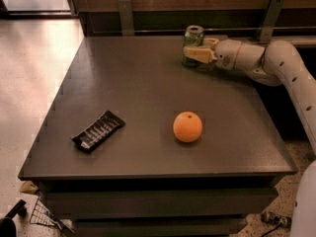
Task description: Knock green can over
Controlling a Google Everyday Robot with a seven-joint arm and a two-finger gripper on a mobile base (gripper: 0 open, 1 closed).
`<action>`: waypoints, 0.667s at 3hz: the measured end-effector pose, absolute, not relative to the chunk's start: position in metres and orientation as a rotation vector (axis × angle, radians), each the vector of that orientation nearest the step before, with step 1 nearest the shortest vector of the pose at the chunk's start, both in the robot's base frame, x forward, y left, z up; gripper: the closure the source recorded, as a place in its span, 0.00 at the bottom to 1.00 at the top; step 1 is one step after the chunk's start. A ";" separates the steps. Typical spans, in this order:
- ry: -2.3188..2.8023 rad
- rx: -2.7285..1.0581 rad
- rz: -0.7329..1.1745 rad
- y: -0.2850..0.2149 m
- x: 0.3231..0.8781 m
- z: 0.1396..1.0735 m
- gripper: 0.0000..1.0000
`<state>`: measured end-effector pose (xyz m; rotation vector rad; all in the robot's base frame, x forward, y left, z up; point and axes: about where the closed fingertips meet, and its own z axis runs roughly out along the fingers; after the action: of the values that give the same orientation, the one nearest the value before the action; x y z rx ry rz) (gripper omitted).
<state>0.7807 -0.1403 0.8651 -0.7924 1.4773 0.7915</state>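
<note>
The green can (193,37) stands upright near the far edge of the dark table (133,98), right of centre. It is dark green with a silver top rim. My gripper (198,51) reaches in from the right on a white arm. Its yellowish fingers (197,54) lie against the front and right side of the can, covering its lower part.
An orange (187,127) sits in the front middle of the table. A flat black snack wrapper (98,131) lies at the front left. A wooden wall with metal brackets (125,14) runs behind the table. Tiled floor lies to the left.
</note>
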 end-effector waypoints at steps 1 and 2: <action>1.525 -0.846 0.742 -0.144 0.778 0.888 1.00; 1.580 -0.894 0.686 -0.149 0.775 0.904 1.00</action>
<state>0.7750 -0.1490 0.9040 -0.8941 1.5805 0.6856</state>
